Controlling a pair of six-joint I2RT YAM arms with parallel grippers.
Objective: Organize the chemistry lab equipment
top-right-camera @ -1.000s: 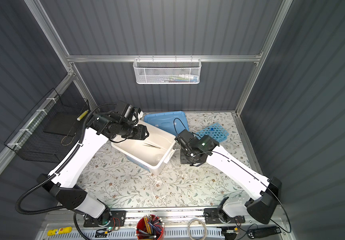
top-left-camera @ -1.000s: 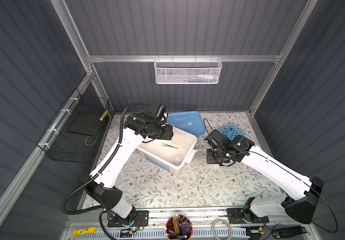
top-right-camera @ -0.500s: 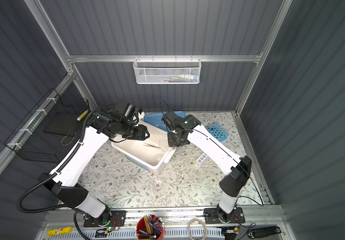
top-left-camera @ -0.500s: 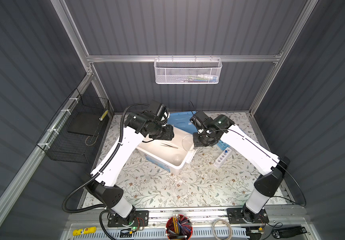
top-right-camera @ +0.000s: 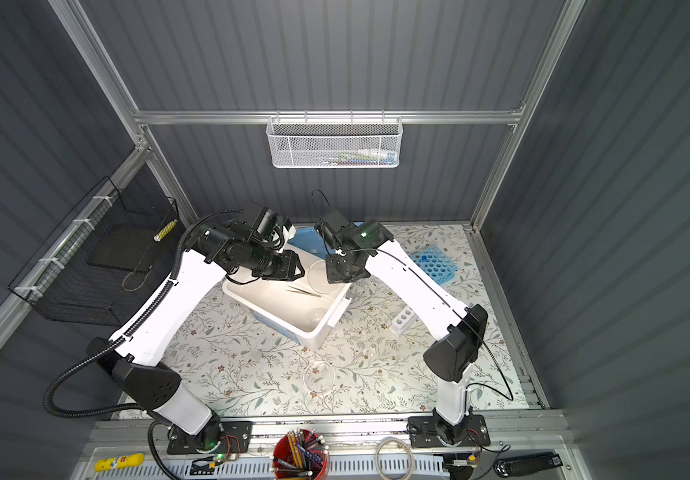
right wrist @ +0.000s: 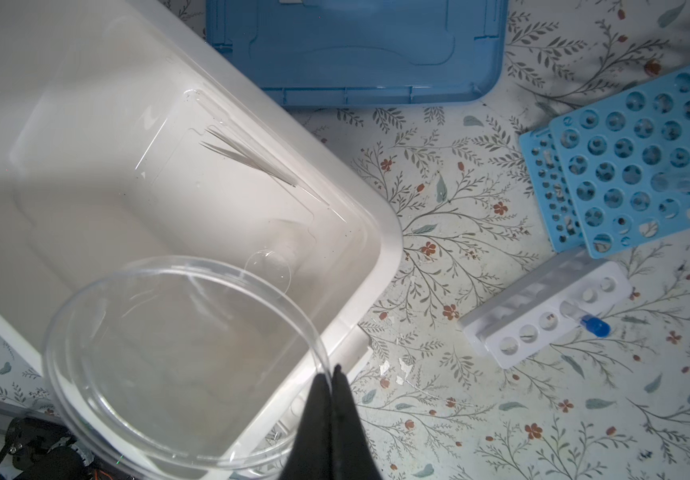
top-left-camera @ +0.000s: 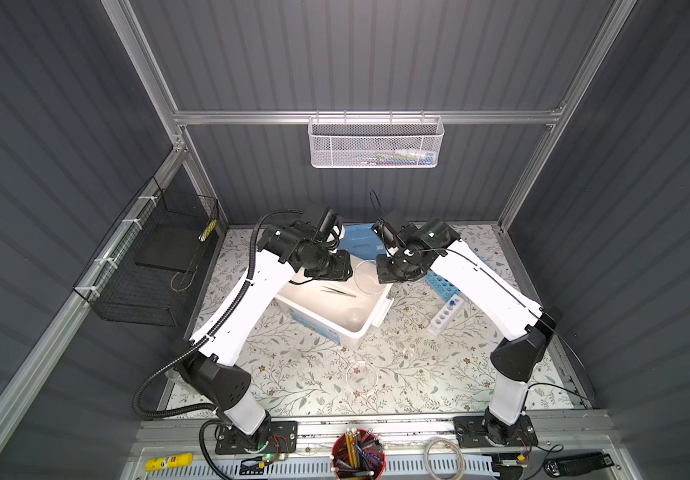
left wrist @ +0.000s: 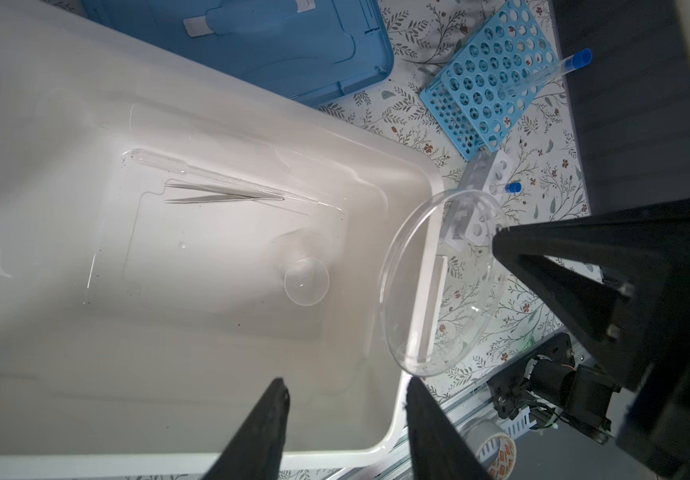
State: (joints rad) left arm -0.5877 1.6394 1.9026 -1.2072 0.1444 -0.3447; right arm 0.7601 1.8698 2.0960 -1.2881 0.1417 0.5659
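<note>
My right gripper (right wrist: 332,372) is shut on the rim of a round clear glass dish (right wrist: 181,365), holding it tilted over the far right part of the white bin (top-left-camera: 326,328). In both top views the dish (top-right-camera: 320,277) hangs between the two grippers. My left gripper (left wrist: 345,380) is open over the bin, with one fingertip close to the dish's rim (left wrist: 438,282). Dark tweezers (left wrist: 218,195), a clear pipette (left wrist: 193,170) and a small glass vessel (left wrist: 306,280) lie in the bin. A second dish (top-left-camera: 362,376) sits on the table in front.
A blue lid (top-left-camera: 357,243) lies behind the bin. A blue tube rack (right wrist: 642,166) and a white rack (right wrist: 542,316) holding a blue-capped test tube (right wrist: 594,326) stand to the right. A red pencil cup (top-left-camera: 357,455) and yellow tube (top-left-camera: 168,461) are on the front rail.
The right arm rose a little from beside the bin and swung left with the dish, which now hangs over the bin. The left gripper's fingers have drawn somewhat closer together.
</note>
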